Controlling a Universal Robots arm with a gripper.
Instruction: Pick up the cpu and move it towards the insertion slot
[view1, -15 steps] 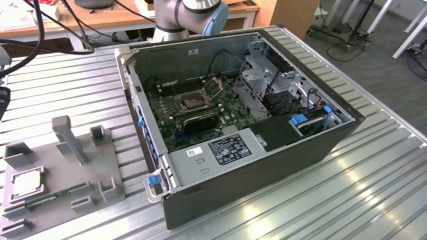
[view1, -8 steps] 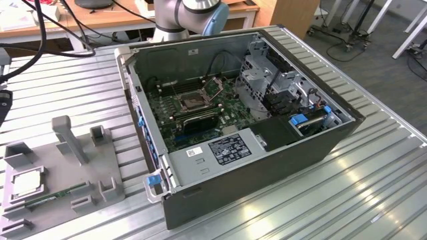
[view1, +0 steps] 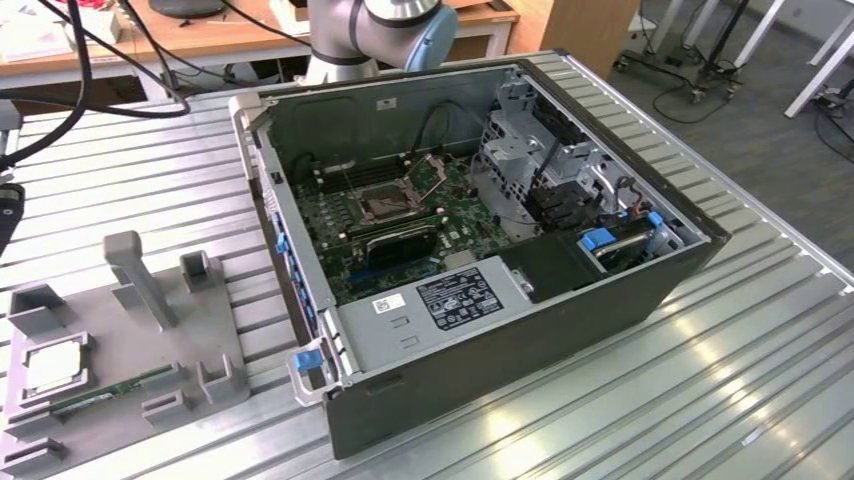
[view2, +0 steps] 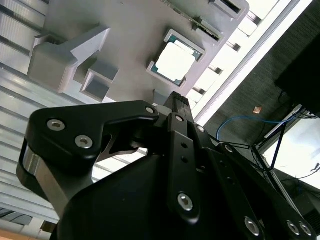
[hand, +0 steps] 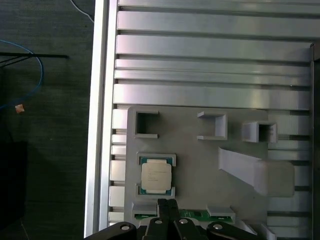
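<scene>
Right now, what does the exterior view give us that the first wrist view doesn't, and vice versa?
Exterior view adds: the open computer case, with the insertion slot on its green board, and the arm behind the case.
First wrist view adds: the gripper, fingers together and holding nothing, looking down on the fixture, plus dark floor with a blue cable.
Both: the cpu seated in the grey fixture, the green memory stick beside it, and the slatted table.
</scene>
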